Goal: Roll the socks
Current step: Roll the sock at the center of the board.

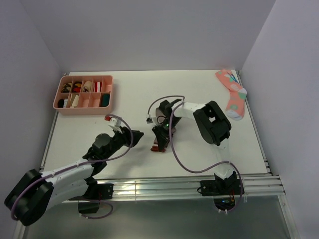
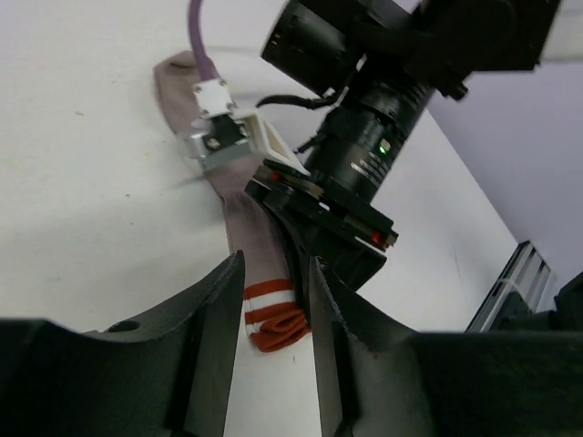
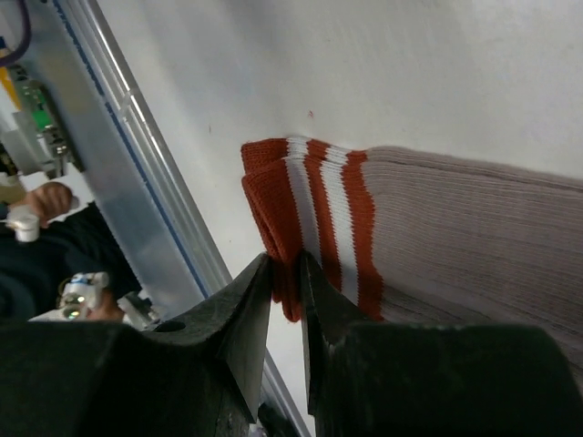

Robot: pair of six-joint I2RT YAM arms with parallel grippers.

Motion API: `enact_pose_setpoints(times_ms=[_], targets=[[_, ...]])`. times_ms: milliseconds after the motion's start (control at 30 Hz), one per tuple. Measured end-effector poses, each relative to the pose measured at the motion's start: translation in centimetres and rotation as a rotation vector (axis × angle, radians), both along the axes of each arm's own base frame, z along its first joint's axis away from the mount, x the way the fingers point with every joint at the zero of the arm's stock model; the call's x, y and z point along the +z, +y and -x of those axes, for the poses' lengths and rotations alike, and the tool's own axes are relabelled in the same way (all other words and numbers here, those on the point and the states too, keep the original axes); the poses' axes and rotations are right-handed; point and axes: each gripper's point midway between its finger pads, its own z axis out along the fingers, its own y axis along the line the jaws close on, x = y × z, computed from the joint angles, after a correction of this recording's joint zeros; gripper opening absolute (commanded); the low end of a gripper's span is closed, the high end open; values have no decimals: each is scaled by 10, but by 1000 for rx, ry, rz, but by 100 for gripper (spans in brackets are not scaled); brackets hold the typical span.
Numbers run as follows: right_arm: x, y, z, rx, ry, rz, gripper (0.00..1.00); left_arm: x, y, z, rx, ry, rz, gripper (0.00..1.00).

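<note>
The taupe sock point(image 2: 248, 223) lies flat at mid-bench point(image 1: 199, 89), towards the near edge, with its striped cuff point(image 3: 314, 187) nearest that edge. The right gripper point(image 3: 287, 273) pinches the cuff's folded edge, jaws narrow. The left gripper point(image 2: 276, 264) hovers to the left of the sock, jaws partly apart. A pink sock point(image 1: 233, 94) lies at the far right corner and a tray point(image 1: 59, 105) at the far left.

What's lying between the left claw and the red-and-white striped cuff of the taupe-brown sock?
Nothing, only bare white table, shown in the left wrist view.
</note>
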Motion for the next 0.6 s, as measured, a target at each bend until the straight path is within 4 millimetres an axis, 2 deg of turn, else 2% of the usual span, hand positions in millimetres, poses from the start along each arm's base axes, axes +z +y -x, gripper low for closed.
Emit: enact_pose_setpoints(times_ms=[100,267,600], targets=[[-2,-4,-2,-17,49,-7,26,-13,-14,2,-44,-13,-41,41],[-1,-11,1,-29,121,-17,26,-41,-23,2,-86,2,-117,47],[4,-13,4,-21,199,-46,25,-56,-62,6,-280,-6,-157,50]])
